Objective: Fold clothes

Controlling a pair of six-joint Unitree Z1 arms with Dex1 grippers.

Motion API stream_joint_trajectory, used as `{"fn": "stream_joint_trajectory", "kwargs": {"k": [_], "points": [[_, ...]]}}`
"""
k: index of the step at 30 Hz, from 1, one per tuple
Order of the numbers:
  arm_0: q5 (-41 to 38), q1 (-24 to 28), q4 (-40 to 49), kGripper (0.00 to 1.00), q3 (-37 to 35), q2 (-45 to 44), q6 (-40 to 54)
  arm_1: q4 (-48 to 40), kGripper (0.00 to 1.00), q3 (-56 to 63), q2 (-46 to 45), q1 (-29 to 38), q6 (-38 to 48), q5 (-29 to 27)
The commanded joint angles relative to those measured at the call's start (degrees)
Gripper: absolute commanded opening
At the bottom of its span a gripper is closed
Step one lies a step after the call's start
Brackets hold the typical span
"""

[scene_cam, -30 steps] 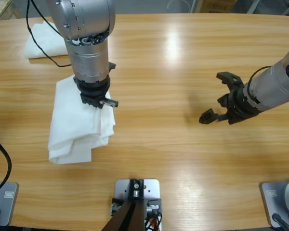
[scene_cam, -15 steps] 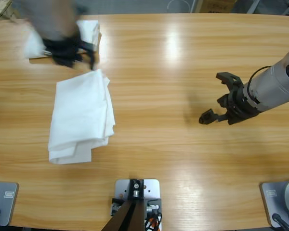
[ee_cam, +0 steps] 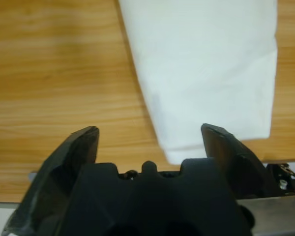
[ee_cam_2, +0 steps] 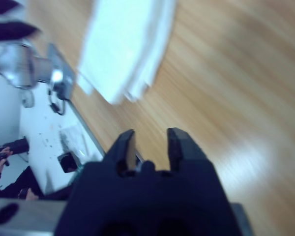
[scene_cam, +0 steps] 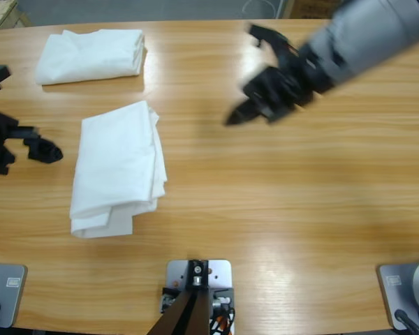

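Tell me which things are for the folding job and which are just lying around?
For the job:
- folded shirt in the middle-left
- left tool, open, empty
- right tool, slightly open, empty

Just there:
- other folded shirt at the far edge, apparently finished
- table

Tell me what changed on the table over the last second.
The left gripper came off the near T-shirt and withdrew to the left edge of the table, fingers open. The right gripper swung from the right side toward the far middle. The near T-shirt and the far T-shirt lay unchanged.
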Motion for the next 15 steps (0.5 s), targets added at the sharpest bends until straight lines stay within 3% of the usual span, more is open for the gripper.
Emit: {"fn": "stream_joint_trajectory", "kwargs": {"k": [1,5,15], "points": [[-2.27,-1.20,-2.74,0.000,10.36,-9.74,-2.04,3.62,0.000,-20.32,19.60,6.76,1.71,3.11],[-4.17,-2.09,-9.03,0.000,13.59,-9.81,-4.13,5.28,0.000,-27.32,24.93,8.04,2.29,2.90],[-5.37,-10.93,-25.03,0.000,24.44,1.33,-18.70,8.18,0.000,-40.54,35.79,9.83,3.35,2.78]]}}
